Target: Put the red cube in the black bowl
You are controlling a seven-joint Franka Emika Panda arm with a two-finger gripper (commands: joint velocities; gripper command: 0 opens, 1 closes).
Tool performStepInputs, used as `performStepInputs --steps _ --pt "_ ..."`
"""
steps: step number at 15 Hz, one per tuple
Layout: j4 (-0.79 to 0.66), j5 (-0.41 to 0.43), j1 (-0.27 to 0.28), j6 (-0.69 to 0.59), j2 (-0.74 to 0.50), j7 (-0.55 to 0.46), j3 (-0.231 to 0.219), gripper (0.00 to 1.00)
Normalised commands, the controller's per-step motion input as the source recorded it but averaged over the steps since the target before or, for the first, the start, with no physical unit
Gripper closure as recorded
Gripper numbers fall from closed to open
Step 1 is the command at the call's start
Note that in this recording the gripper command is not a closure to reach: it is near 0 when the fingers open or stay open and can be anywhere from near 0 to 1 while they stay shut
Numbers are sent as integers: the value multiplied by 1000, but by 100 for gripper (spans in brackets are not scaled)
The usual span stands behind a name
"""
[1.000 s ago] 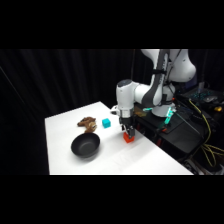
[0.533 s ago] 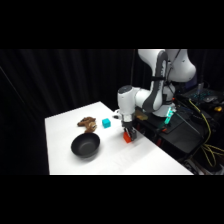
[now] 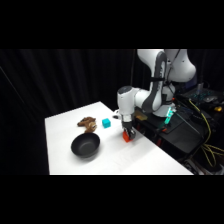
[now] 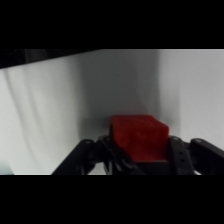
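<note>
room is dark all round, black curtain (image 3: 70, 80) behind the bench. white bench (image 3: 115, 160) runs from the far left corner toward the near right, surface plain and bare apart from a few small things. off the right edge sits dark equipment (image 3: 200, 125) w/ yellow cables and a small teal light.

white arm (image 3: 160, 85) comes in from upper right, bends down over the right side of the bench. black bowl (image 3: 85, 145) sits on the bench toward the left edge, upright, nothing visible inside. brown lumpy object (image 3: 87, 122) lies just behind the bowl, toward the far edge, close to the rim but whether touching can't tell. cyan cube (image 3: 106, 122) just right of the lumpy thing, apart from it.

gripper (image 3: 129, 135) is down at the bench surface near the right edge, well apart from the bowl. red cube (image 4: 139, 137) sits between its two fingers (image 4: 177, 152); in wrist view the fingers flank both sides of the cube, so gripper looks pinched on it. side view shows the cube low at the fingertips, at or just off the bench surface, can't tell which.
</note>
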Motion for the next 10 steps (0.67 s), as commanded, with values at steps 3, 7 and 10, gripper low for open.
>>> performStepInputs --steps 3,7,10 --pt "42 -134 96 -669 -562 113 -135 100" --pt "110 -135 56 -708 -567 120 -44 100" --pt "251 -123 3 -538 -276 75 -28 100"
